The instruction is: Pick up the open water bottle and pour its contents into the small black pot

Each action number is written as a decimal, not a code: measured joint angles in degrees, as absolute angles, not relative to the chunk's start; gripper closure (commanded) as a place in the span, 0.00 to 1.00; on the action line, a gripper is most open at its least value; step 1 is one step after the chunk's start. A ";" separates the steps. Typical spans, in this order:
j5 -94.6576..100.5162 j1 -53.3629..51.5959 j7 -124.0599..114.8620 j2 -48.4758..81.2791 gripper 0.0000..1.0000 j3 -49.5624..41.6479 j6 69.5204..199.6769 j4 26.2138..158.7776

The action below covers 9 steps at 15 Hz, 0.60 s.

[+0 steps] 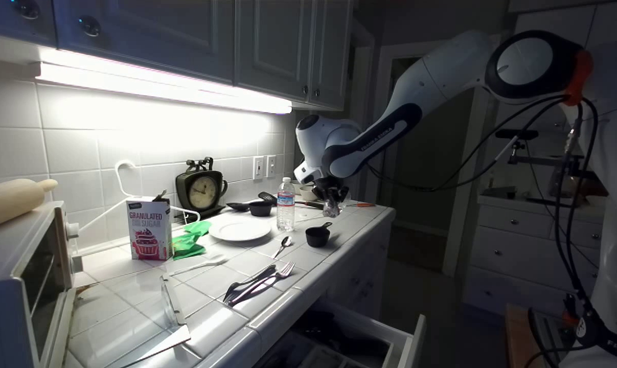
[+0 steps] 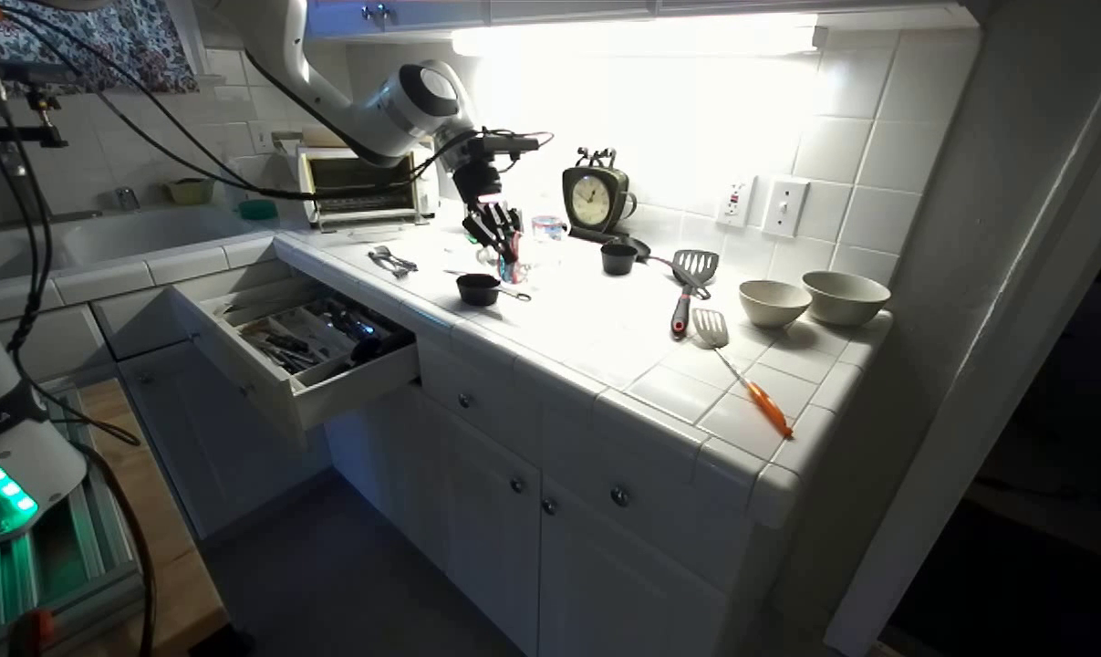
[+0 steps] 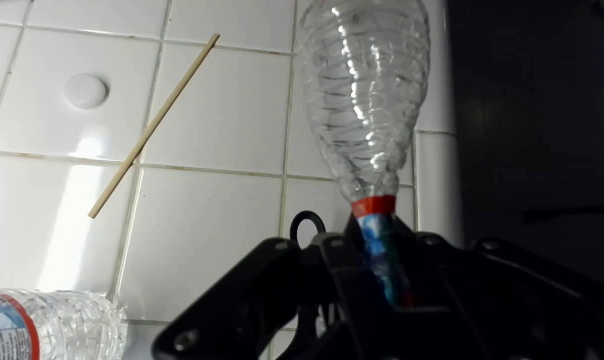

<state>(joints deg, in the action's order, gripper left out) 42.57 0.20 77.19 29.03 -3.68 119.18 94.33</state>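
Leftmost in an exterior view, the far pot (image 1: 260,208) is a possible mistake: there are two black pots, and the water might go into the wrong one. Just right of it a white-topped bottle (image 1: 286,210) stands upright on the counter (image 1: 257,255); a careless swing to the left could topple it. Right of that and nearer sits the near pot (image 1: 317,237), probably the one meant; its small mouth forgives little bad aim, and a bump could shove it over the near edge. Farther right, the gripper (image 1: 333,195) grasps the water bottle (image 3: 367,100) above the counter, squashing it narrow; harder squeezing could spurt water early, while slick, buckled plastic could slip or twist as it tips. How much it contains I cannot tell. Rightmost and nearest, the drawer (image 1: 413,341) stands pulled out, so a spill over the edge could run inside.
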 measured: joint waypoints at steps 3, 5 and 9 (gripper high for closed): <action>44.28 -0.14 76.32 29.38 0.98 -3.65 119.18 94.33; 45.38 -0.37 75.74 29.53 0.98 -3.61 119.18 94.33; 47.69 -0.73 74.41 29.79 0.98 -3.39 119.18 94.33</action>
